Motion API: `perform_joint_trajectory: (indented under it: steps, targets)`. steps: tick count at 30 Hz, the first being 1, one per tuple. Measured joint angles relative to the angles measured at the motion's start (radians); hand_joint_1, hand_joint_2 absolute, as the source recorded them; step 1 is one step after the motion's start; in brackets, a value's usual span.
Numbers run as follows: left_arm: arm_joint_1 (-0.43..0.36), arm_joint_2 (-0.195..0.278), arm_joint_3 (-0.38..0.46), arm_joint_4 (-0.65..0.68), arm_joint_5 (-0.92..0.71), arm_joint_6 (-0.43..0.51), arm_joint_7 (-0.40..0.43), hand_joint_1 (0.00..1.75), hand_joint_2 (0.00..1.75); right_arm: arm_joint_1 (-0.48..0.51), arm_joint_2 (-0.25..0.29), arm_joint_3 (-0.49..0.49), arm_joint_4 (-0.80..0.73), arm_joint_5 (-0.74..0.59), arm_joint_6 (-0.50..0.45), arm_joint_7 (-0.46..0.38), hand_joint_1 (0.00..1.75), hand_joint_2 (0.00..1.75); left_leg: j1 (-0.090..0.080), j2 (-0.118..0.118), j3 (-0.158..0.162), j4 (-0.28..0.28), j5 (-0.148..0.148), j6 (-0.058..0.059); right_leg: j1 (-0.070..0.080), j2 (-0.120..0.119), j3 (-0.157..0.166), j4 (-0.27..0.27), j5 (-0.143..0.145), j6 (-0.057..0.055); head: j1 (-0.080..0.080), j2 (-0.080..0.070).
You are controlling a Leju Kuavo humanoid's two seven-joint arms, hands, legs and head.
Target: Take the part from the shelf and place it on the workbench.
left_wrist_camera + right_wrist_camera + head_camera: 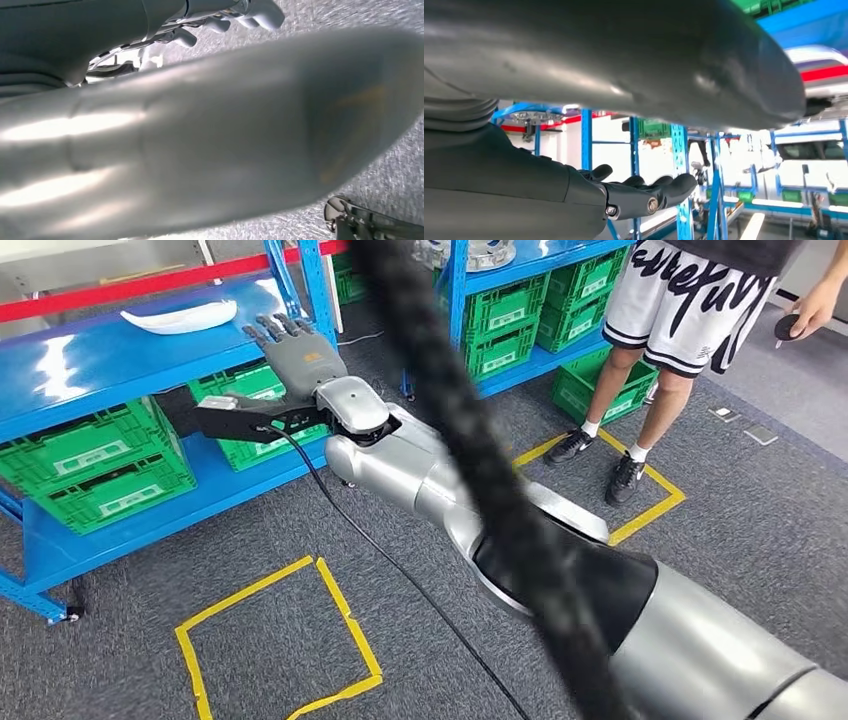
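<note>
Upper left of the head view, the white part [180,317] lay on the blue shelf [90,360]. Right robot hand [293,348] sat just right of it, fingers spread, empty. Best approach: reach further left, palm over the part's middle before closing.

The right arm [440,480] consists of silver, rounded segments joined by a black elbow section. Its right hand [300,352] has a grey back with an orange marking and darker fingers [268,330]. A thin black cable [400,570] runs from the wrist bracket.
</note>
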Motion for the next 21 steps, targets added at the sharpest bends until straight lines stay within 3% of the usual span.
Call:
perform_joint_trajectory:
  steps: [2,5,6,8,9,10,11,12,14,16,19,21]
  targets:
    - [-0.001,0.000,0.000,0.000,0.000,0.000,0.000,0.00,0.00,0.002,0.000,0.001,0.001,0.000,0.000,0.000,0.00,0.00,-0.001,0.003,0.001,-0.001,-0.004,-0.012,0.005,0.003,0.003,-0.009,-0.009,-0.013,0.000,0.000]
    - [-0.001,-0.001,0.000,0.001,0.000,0.000,0.000,0.00,0.00,0.000,-0.001,0.002,0.002,0.001,0.000,0.001,0.00,0.00,0.004,-0.008,-0.011,0.029,-0.026,-0.029,-0.001,0.010,0.017,-0.018,-0.014,-0.032,-0.001,0.000]
    - [-0.001,0.000,0.000,0.001,0.000,0.000,-0.002,0.00,0.00,-0.001,0.000,0.002,0.002,0.001,0.001,0.000,0.00,0.00,0.005,-0.017,-0.037,0.076,-0.046,-0.032,-0.003,0.012,0.022,-0.021,-0.016,-0.037,-0.003,0.000]
    - [0.000,0.002,0.000,0.000,0.001,0.000,-0.005,0.00,0.00,0.001,0.003,0.002,0.002,0.002,0.002,-0.001,0.00,0.00,0.005,-0.027,-0.118,0.215,-0.093,-0.037,-0.003,0.017,0.029,-0.021,-0.023,-0.043,-0.005,0.000]
    - [0.002,0.003,0.000,0.000,0.001,0.000,-0.007,0.00,0.00,0.004,0.003,0.002,0.002,0.003,0.004,-0.001,0.00,0.00,0.005,-0.029,-0.157,0.270,-0.102,-0.037,-0.002,0.020,0.033,-0.021,-0.027,-0.043,-0.005,0.000]
    - [0.004,0.003,0.000,0.000,0.001,0.000,-0.008,0.00,0.00,0.007,0.003,0.002,0.002,0.003,0.005,-0.001,0.00,0.00,0.005,-0.029,-0.181,0.292,-0.090,-0.037,-0.002,0.023,0.038,-0.021,-0.031,-0.043,-0.005,0.000]
    - [0.006,0.003,0.000,0.000,0.001,0.000,-0.008,0.00,0.00,0.010,0.003,0.002,0.002,0.004,0.005,-0.002,0.00,0.00,0.006,-0.029,-0.186,0.274,-0.057,-0.036,-0.002,0.027,0.044,-0.020,-0.036,-0.041,-0.005,0.000]
    - [0.008,0.004,0.000,0.000,0.001,0.000,-0.009,0.00,0.00,0.011,0.003,0.002,0.002,0.004,0.005,-0.002,0.00,0.00,0.006,-0.029,-0.171,0.218,-0.009,-0.035,-0.003,0.030,0.052,-0.020,-0.042,-0.039,-0.005,0.000]
    - [0.010,0.005,0.000,0.001,0.001,0.000,-0.011,0.00,0.00,0.010,0.003,0.002,0.002,0.005,0.005,-0.005,0.00,0.00,0.006,-0.031,-0.118,0.084,0.064,-0.032,-0.003,0.034,0.066,-0.018,-0.055,-0.029,-0.006,0.000]
    - [0.009,0.005,0.000,0.001,0.001,0.000,-0.012,0.00,0.00,0.010,0.003,0.002,0.002,0.006,0.005,-0.006,0.00,0.00,0.003,-0.034,-0.088,0.021,0.074,-0.022,0.001,0.037,0.070,-0.019,-0.062,-0.018,-0.009,0.000]
    - [0.010,0.003,0.000,0.001,0.001,0.000,-0.011,0.00,0.00,0.015,0.003,0.002,0.002,0.007,0.005,-0.007,0.00,0.00,0.002,-0.035,-0.081,0.015,0.063,0.002,0.001,0.036,0.072,-0.019,-0.070,-0.001,-0.006,0.000]
    - [0.010,0.002,0.000,0.001,0.001,0.000,-0.011,0.00,0.00,0.015,0.002,0.002,0.002,0.007,0.004,-0.006,0.00,0.00,0.004,-0.034,-0.075,0.012,0.059,0.016,0.001,0.028,0.040,0.044,-0.099,0.007,-0.003,0.000]
